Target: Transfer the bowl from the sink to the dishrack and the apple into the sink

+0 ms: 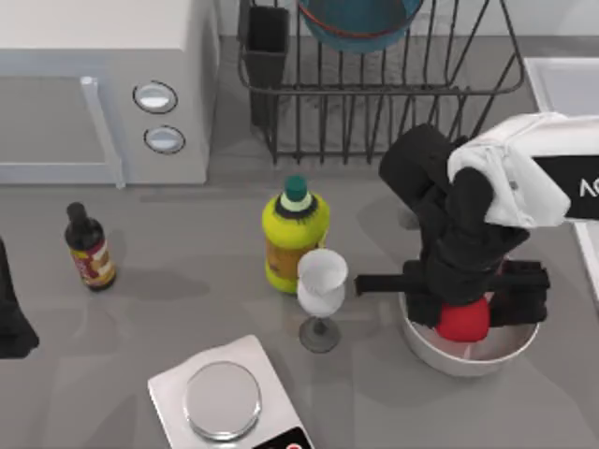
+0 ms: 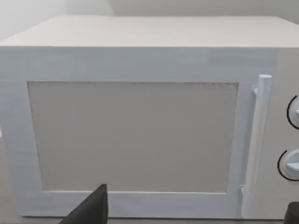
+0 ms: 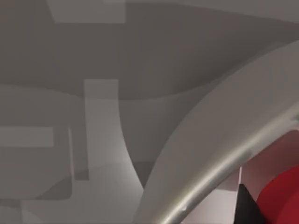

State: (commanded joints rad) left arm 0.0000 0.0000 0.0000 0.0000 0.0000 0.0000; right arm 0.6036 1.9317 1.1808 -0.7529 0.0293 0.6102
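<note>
The bowl [image 1: 360,23] sits in the dishrack [image 1: 393,89], while the right gripper [image 1: 465,313] grips the apple [image 1: 463,321], not yet in the sink [image 1: 562,79]

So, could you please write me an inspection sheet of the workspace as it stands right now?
Surface: grey table.
Job's things: teal bowl sits in the black dishrack; red apple lies in a white bowl, under the right gripper; sink at the table's right edge.
Clutter: microwave, dark sauce bottle, yellow bottle with green cap, white goblet, kitchen scale.
Grippers: right gripper is down over the apple inside the white bowl, one fingertip beside the fruit; left gripper parked at the table's left edge, facing the microwave.
Cables: nothing seen.
Surroundings: nothing seen.
</note>
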